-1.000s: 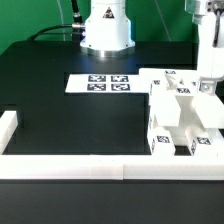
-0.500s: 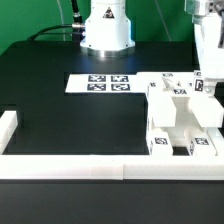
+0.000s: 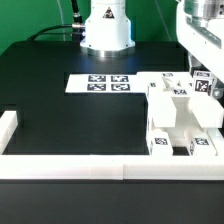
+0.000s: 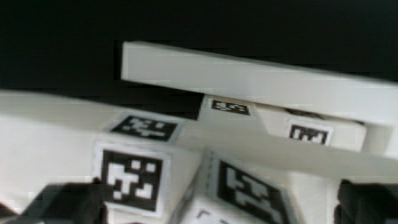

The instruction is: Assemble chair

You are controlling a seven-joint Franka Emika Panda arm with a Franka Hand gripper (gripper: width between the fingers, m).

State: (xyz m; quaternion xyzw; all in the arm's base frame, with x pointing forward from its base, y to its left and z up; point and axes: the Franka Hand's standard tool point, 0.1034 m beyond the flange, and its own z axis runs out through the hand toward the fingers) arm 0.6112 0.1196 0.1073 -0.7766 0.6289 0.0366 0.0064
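A long plain white plastic border wall [image 3: 70,166] is running along the nearest edge of the black table [image 3: 60,110], turning up at a short corner block on the exterior view's left. Just behind it, on the exterior view's right, the chair [image 3: 183,118] is sitting as a cluster of chunky white plastic parts, black-and-white square tags facing forward on its lower front faces and more on top. In the wrist view the same tagged white blocks [image 4: 169,170] are filling the lower part of the frame, blurred, with a flat white slab lying across them. Further back, the flat white marker board [image 3: 99,83] is lying on the table. The robot's two-finger gripper [image 3: 203,78] is hovering over the chair's far right corner, its fingers standing spread apart and pinching nothing. Behind everything, the arm's white round base [image 3: 106,30] is standing.
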